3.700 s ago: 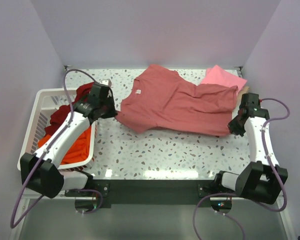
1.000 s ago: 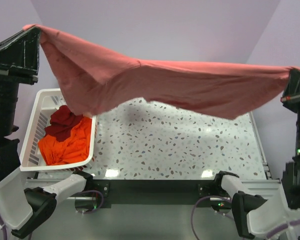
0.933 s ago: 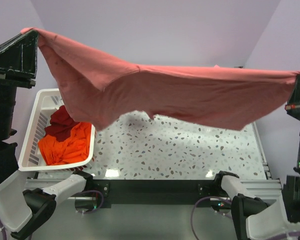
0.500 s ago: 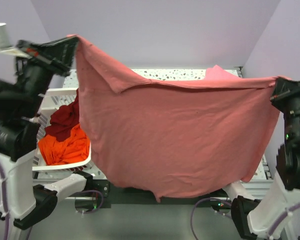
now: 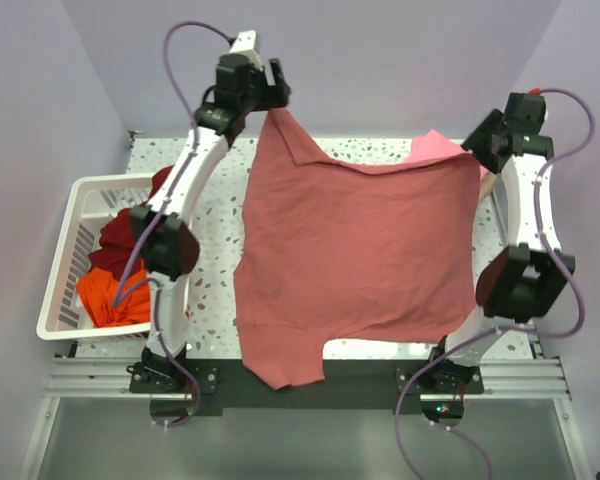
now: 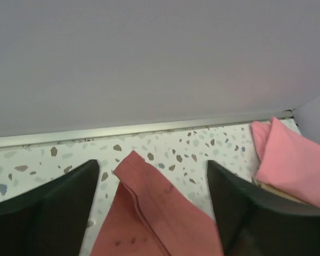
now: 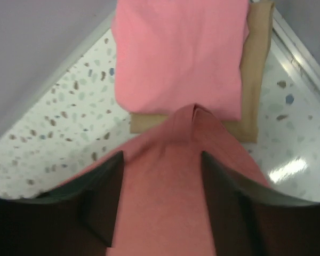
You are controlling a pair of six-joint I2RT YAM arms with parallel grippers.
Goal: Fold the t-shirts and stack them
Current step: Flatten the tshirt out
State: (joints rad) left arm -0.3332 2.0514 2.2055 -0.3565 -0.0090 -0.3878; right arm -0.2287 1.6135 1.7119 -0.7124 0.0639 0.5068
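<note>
Over the speckled table (image 5: 216,298) the rose-red t-shirt (image 5: 360,250) spreads, corners between parted left fingers (image 6: 48,208) and right fingers (image 7: 96,205).

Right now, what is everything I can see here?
rose shirt: one, dusty rose-red, spread over the middle of the table, reaching past its near edge
pink shirt: one, bright pink, folded, far right corner
tan item: one, tan, under the pink shirt; cannot tell what it is
basket: one, white, slatted, left side of the table
maroon shirt: one, dark maroon, bunched in the basket
orange shirt: one, orange, bunched in the basket
table: one, speckled white
arms: two, white and black
left gripper: open, a rose shirt corner between its fingers
right gripper: open, the other far corner between its fingers
</note>
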